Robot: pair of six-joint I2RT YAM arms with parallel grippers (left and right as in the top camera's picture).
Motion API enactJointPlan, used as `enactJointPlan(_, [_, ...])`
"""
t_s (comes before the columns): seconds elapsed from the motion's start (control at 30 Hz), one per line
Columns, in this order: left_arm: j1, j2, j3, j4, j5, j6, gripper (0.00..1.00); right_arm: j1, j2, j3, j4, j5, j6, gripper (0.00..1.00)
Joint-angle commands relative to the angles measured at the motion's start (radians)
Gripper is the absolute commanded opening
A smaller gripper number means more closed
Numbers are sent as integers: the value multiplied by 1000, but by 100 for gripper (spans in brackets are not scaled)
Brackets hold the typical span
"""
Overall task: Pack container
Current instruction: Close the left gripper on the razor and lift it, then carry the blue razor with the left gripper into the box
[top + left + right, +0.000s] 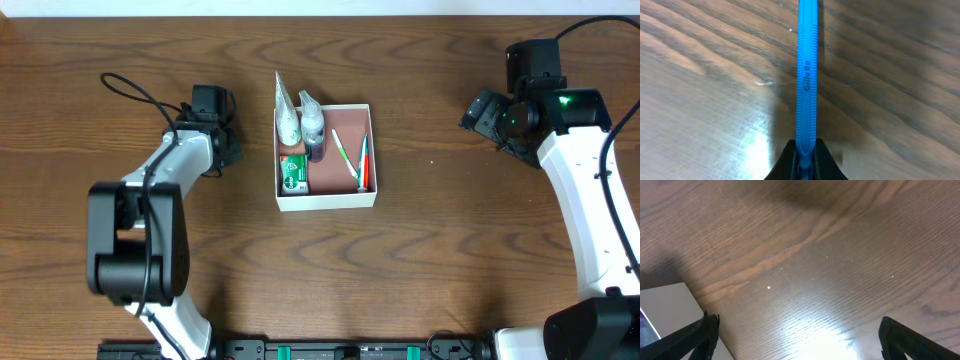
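Your left gripper (805, 162) is pinched tight on a blue razor (806, 70), whose handle points toward 12 o'clock against the wooden table (700, 100). The container (325, 200) sits mid-table, at 3 o'clock from that gripper, holding a white tube (286, 110), a bottle (314, 128), a green box (293, 172) and toothbrushes (343, 155). Beyond it, at its 3 o'clock, your right gripper (485, 112) hangs with fingers spread wide, holding nothing.

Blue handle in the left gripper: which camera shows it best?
Left wrist: the blue handle fills mid-frame, lettering legible, its near end pinched in the left gripper. Overhead, the gripper hides it. Right wrist shows none of it.
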Motion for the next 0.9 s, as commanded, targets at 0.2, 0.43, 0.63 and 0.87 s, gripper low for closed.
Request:
enactJointPlan(0.2, [-14,-416,25,-89,169,77,5,-6,-20,14,0,3,0,99])
enactJointPlan(0.43, [-134,-694,25,-147,378,115,6,-7,-20,14,0,3,0,99])
enactJointPlan(0.63, [-330,-748,25,-143,370,126,6,-6,-20,14,0,3,0,99])
enactJointPlan(0.87, [-536,-600,25,-129,226,123,6,-6,-20,14,0,3,0,99])
